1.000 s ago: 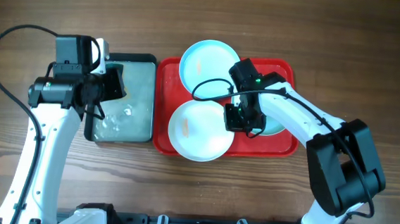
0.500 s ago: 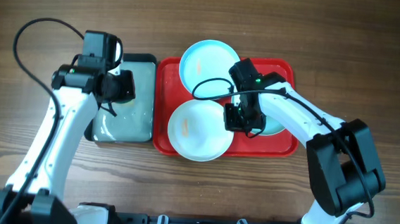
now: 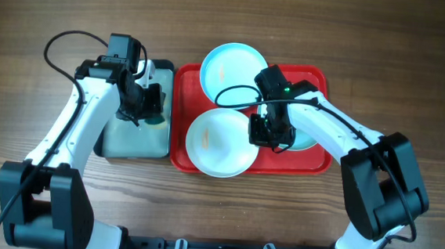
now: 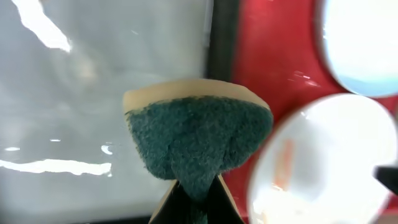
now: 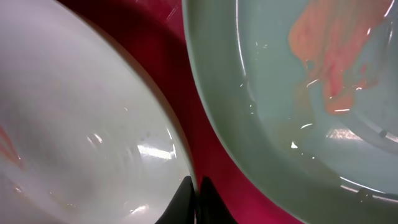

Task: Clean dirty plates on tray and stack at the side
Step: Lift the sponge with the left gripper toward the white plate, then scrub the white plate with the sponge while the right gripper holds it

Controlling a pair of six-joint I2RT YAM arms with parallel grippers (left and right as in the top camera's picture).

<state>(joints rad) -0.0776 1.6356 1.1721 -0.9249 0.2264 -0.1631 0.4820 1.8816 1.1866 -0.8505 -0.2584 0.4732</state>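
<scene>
Nearest the robot's base, the white plate (image 3: 219,143) is seen on the tray (image 3: 306,163), in its near left part, with its edge lying over the tray's near rim. An orange streak is seen on this plate's left half.

Just right of the white plate, above the middle of the tray, the right end effector (image 3: 271,133) is held low. In the right wrist view its fingertips are drawn together, closed on the white plate's rim, beside the red strip of tray between the white plate and the near blue plate (image 3: 309,138). That blue plate lies in the tray's right part, partly hidden under the right arm, and an orange smear is seen on its wet face in the right wrist view.

Beside the tray's left rim, touching or nearly touching it, a black tray (image 3: 127,137) with a wet grey inside is set on the bench (image 3: 58,3). The left end effector (image 3: 149,104) is held above this black tray's right side, close to the tray's left rim. It is closed on a sponge (image 4: 199,137), green-faced with a yellow back, which is pinched at its lower end.

Farthest off, the far blue plate (image 3: 232,70) is seen at the tray's far left corner, overhanging the far rim. Its face shows a small orange streak in the overhead view.
</scene>
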